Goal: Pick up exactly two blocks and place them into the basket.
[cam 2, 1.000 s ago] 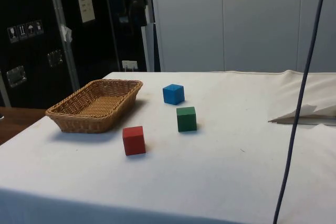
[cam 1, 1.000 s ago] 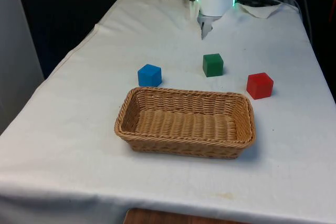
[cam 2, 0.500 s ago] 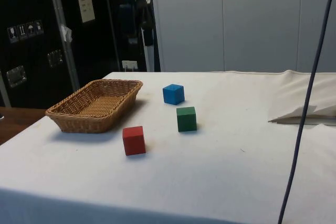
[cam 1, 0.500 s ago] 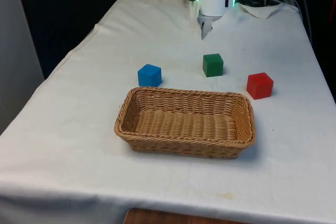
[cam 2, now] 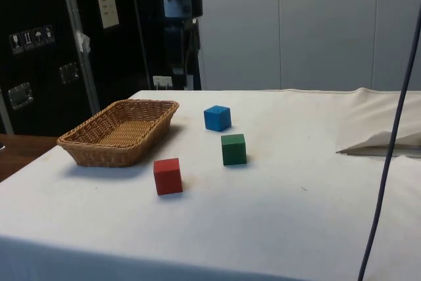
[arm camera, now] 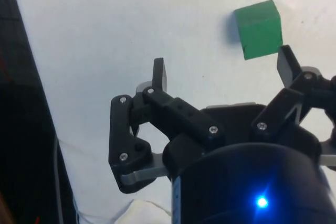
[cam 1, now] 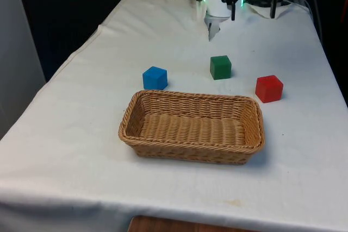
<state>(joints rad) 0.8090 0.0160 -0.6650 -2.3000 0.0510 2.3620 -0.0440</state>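
Wrist view: the black two-finger gripper (arm camera: 223,72) hangs with fingers spread, empty, over white cloth near the small green cube block (arm camera: 258,29); it looks rigid, probably light wood, best pinched across two opposite flat faces

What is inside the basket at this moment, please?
Nothing: the basket shows only its bare woven floor. The blue block, green block and red block stand outside it on the cloth. Its near wall covers a floor strip.

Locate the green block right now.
On the white cloth beyond the basket in the front view: green block sits between the blue block on that view's left and red block on its right.
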